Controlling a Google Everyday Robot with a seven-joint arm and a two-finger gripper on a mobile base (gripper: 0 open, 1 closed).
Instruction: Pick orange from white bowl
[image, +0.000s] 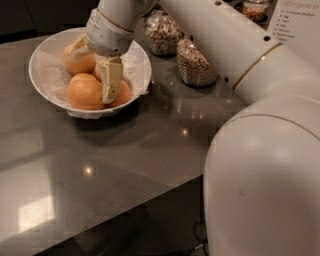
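Observation:
The white bowl (45, 52) with its crinkled paper lining stands at the back left of the dark countertop and holds several oranges. The front orange (84, 92) is the biggest. Another orange (77, 62) lies at the back left, and a third orange (121, 94) lies at the right. My gripper (95, 62) reaches down into the bowl with its fingers spread. One finger (111, 80) lies between the front and right oranges. The other finger (77, 44) rests over the back-left orange. An orange (99, 67) between them is mostly hidden.
Two glass jars of cereal stand behind the bowl to the right, one (162, 32) further back and one (195, 62) nearer. My white arm (260, 115) fills the right side. The countertop's front edge (150, 192) runs diagonally across the lower part.

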